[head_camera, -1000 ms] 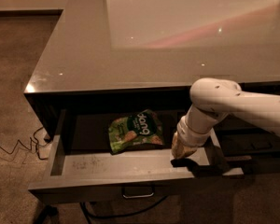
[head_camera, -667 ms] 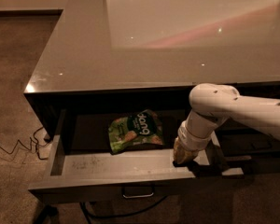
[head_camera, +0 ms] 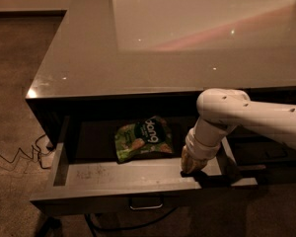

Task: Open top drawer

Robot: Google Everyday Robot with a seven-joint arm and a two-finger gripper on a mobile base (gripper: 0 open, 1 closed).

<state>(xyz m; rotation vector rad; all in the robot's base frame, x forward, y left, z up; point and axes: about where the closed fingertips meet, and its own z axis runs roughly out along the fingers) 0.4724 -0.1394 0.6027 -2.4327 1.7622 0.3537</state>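
The top drawer (head_camera: 113, 174) stands pulled out from under the glossy counter, its grey floor and walls showing. Its small metal loop handle (head_camera: 146, 205) hangs at the centre of the front. A green snack bag (head_camera: 143, 138) lies on the drawer floor near the back. My gripper (head_camera: 191, 168) reaches down from the white arm (head_camera: 246, 116) into the drawer's right part, just behind the front wall and right of the bag, apart from it.
The grey counter top (head_camera: 138, 48) overhangs the drawer. A second dark drawer front with a handle (head_camera: 276, 154) sits to the right. A black cable (head_camera: 19, 157) lies on the carpet at the left, and another cable (head_camera: 123, 227) runs under the drawer.
The arm has shifted slightly left and down; the drawer and the bag have not visibly moved.
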